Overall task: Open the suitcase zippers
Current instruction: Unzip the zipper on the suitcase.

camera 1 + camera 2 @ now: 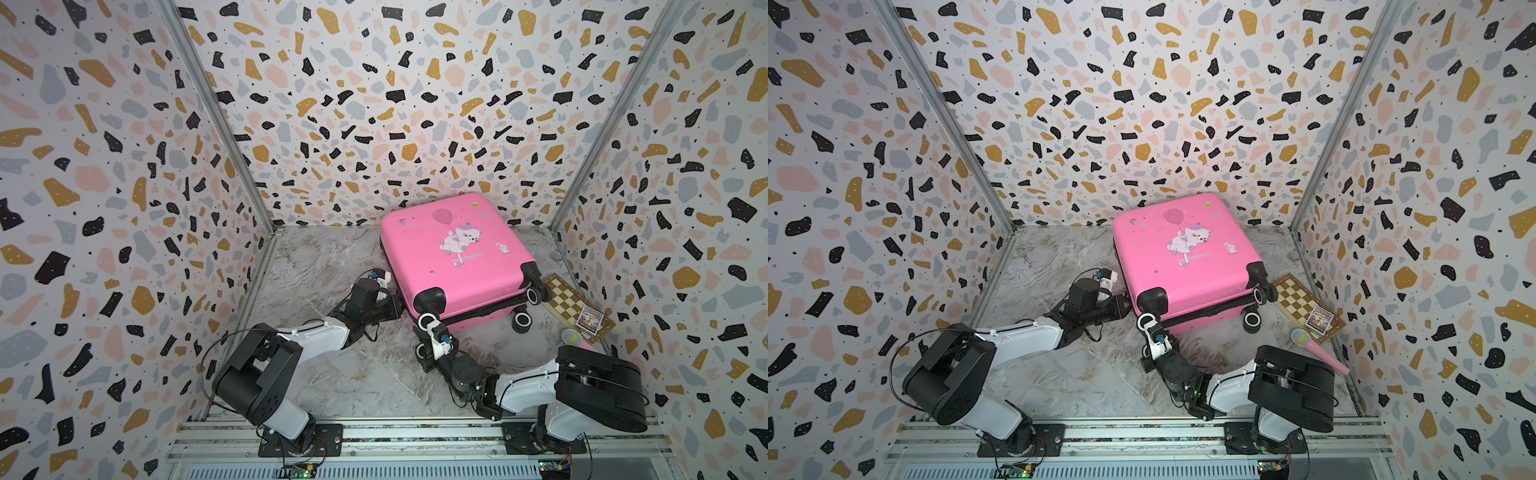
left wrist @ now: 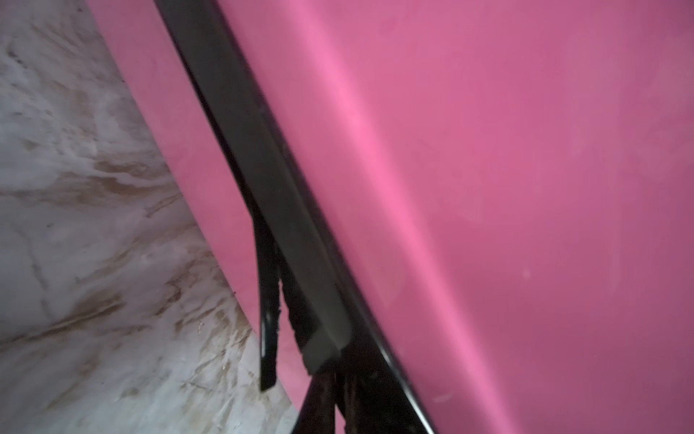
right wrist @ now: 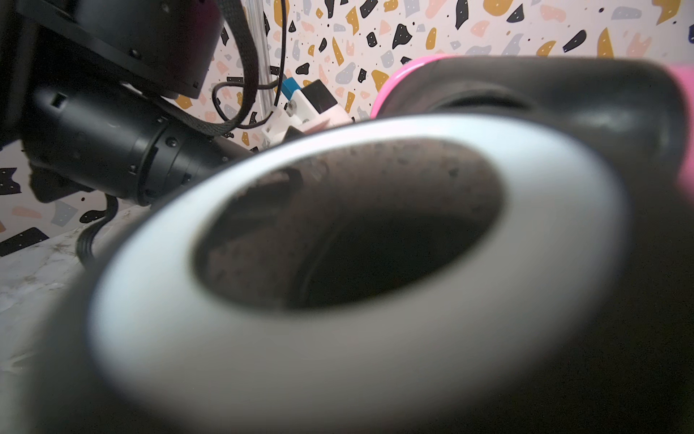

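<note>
Marbled tabletop (image 1: 332,374) carries the pink suitcase (image 1: 453,253), lying flat near the back wall. My left gripper (image 1: 397,309) is clenched at the side zipper band (image 2: 263,169); whether it pinches anything there, I cannot tell. My right gripper (image 1: 431,332), also clenched, sits by a corner wheel (image 1: 428,322), probably to brace the case.

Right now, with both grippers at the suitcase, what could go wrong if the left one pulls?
1. The left gripper is shut at the zipper, but the blurred wrist view does not show what it grips; it may slip off.
2. The suitcase lies flat on the table; a tug may shift it against the chessboard, with only the right gripper by a wheel to brace it.
</note>
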Tool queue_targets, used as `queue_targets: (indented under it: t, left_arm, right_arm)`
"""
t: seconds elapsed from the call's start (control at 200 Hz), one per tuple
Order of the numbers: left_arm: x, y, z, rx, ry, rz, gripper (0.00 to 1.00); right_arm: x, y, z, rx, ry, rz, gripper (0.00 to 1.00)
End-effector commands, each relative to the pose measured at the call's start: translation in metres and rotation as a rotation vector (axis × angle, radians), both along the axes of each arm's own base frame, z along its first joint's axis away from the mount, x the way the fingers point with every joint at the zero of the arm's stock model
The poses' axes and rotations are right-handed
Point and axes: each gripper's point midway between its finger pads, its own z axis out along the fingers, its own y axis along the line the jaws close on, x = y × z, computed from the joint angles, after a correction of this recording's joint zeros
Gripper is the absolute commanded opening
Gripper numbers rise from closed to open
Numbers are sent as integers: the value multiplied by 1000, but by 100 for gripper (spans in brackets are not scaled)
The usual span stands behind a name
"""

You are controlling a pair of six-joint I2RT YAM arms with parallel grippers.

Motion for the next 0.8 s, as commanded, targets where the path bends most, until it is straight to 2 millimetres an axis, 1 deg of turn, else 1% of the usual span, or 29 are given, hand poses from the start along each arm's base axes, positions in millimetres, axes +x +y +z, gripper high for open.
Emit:
queue_targets:
  t: [0.0, 0.05, 0.15, 0.285, 0.355, 0.456, 0.521, 0.696, 0.771, 0.796]
  left_arm:
    - [-85, -44, -29, -31, 177, -329, 9]
    - [-87, -42, -28, -21, 175, -333, 8]
    - [-85, -25, -28, 20, 160, -287, 8]
    - [-80, -4, -14, 44, 141, -237, 8]
    - [-79, 1, -4, 56, 118, -228, 8]
    - [-79, 0, 8, 58, 99, -244, 8]
    - [-79, -2, 11, 54, 95, -256, 8]
    - [-77, -10, 10, 42, 104, -289, 7]
    - [-76, -13, 10, 36, 110, -306, 6]
    - [-76, -13, 12, 35, 106, -310, 4]
  right_arm:
    - [-18, 41, 30, 92, -22, 185, 0]
    - [-20, 41, 32, 92, -20, 201, 0]
    - [-18, 39, 28, 60, -8, 196, 0]
    - [-15, 34, 22, 54, 10, 181, 0]
    - [-17, 34, 22, 55, 13, 185, 0]
    - [-18, 34, 24, 58, 11, 189, 0]
    - [-19, 35, 26, 62, 8, 191, 0]
    - [-18, 37, 27, 65, 3, 192, 0]
    - [-18, 38, 28, 70, -1, 192, 0]
    - [-18, 38, 28, 70, -1, 191, 0]
